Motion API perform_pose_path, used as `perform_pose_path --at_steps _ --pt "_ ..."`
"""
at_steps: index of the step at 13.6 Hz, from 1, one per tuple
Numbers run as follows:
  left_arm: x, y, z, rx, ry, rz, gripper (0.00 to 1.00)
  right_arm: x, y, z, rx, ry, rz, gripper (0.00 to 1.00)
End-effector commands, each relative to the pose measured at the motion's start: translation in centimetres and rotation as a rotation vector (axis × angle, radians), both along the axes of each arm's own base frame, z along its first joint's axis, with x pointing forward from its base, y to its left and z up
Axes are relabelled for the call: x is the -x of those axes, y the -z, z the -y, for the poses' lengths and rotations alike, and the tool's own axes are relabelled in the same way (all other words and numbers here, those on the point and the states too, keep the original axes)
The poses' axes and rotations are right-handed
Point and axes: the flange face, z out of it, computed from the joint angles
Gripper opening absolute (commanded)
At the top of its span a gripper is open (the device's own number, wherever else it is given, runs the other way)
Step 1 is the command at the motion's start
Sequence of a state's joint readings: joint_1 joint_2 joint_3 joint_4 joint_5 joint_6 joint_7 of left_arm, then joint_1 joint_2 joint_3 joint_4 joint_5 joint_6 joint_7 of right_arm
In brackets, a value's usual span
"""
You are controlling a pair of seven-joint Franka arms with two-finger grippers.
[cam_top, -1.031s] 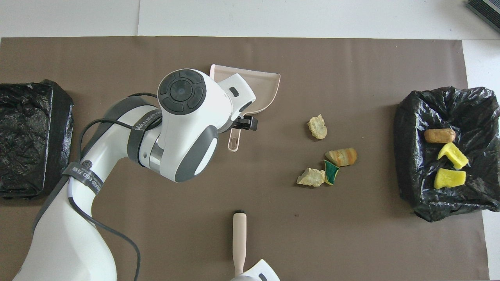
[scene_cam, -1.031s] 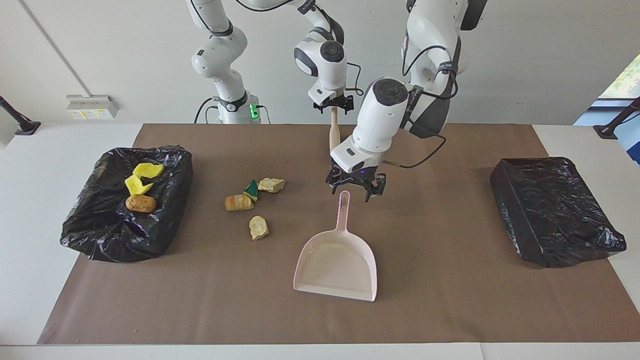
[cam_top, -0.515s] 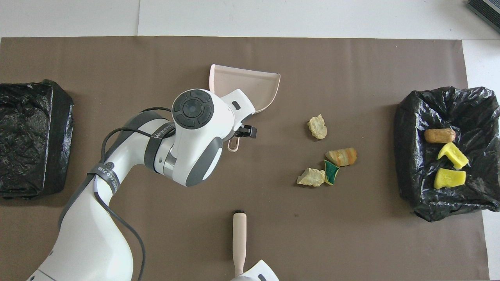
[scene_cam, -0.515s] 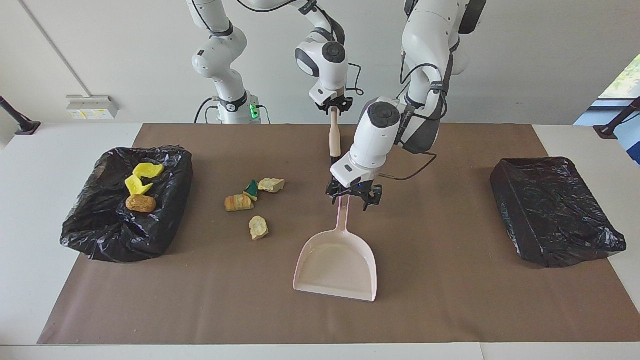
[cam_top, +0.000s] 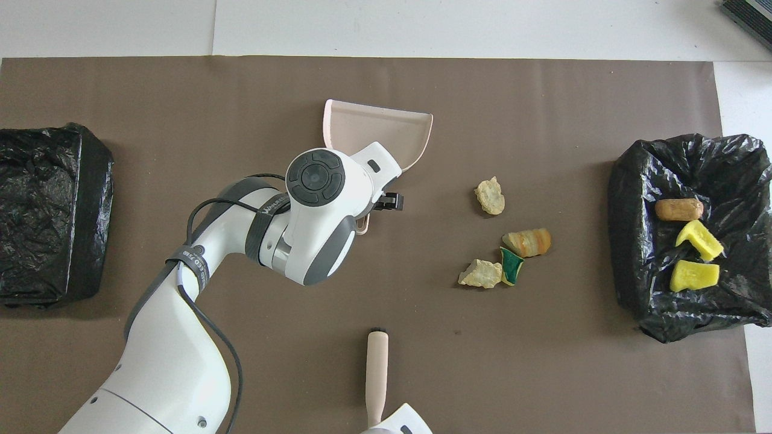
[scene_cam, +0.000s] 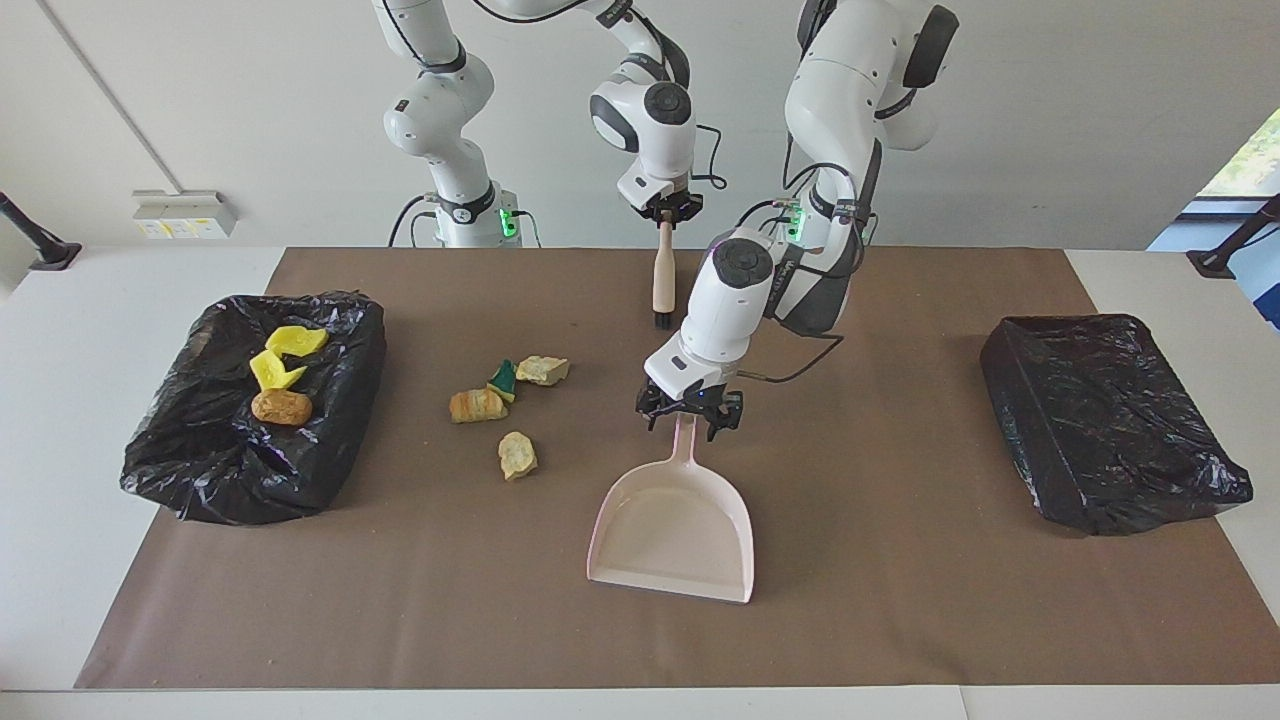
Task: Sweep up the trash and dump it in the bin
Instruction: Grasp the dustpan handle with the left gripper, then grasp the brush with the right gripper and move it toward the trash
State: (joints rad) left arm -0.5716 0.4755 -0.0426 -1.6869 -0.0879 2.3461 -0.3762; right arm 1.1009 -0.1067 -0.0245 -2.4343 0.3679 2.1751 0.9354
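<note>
The pink dustpan (scene_cam: 675,530) lies flat on the brown mat, handle toward the robots; it also shows in the overhead view (cam_top: 377,129). My left gripper (scene_cam: 690,422) is open, low over the handle, with a finger on each side. My right gripper (scene_cam: 666,211) is shut on the beige-handled brush (scene_cam: 661,280), which hangs bristles-down near the robots' edge and shows in the overhead view (cam_top: 377,367). Several trash lumps lie on the mat toward the right arm's end: tan (scene_cam: 543,370), green (scene_cam: 503,378), orange-brown (scene_cam: 477,405), tan (scene_cam: 517,455). Two yellow lumps (scene_cam: 280,355) and a brown one (scene_cam: 282,407) lie in the bin (scene_cam: 200,480).
A second black-bagged bin (scene_cam: 1100,420) stands at the left arm's end of the table. The brown mat (scene_cam: 900,600) covers most of the table. The left arm's wrist hides the dustpan handle's middle in the overhead view.
My left gripper has come down above the handle's end. The right gripper has drawn the brush slightly toward the robots. Trash has not moved.
</note>
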Motion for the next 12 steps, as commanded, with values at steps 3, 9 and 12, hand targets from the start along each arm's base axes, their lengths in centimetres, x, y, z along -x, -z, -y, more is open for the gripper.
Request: perform_pose_path --at_steps 3,9,12 --pt "-1.0 -0.9 0.5 0.015 -0.028 0.03 0.37 -3.1 -5.9 5.4 0.047 0.004 0.032 0.0" --pt "-1.6 -1.3 -0.2 -0.065 0.033 0.086 0.0 -11.2 -8.5 15.1 0.134 0.056 0.072 0.0" --pt "-1.6 -2.2 -1.2 -0.083 0.091 0.086 0.0 -16.3 -8.0 22.6 0.11 0.085 0.049 0.0"
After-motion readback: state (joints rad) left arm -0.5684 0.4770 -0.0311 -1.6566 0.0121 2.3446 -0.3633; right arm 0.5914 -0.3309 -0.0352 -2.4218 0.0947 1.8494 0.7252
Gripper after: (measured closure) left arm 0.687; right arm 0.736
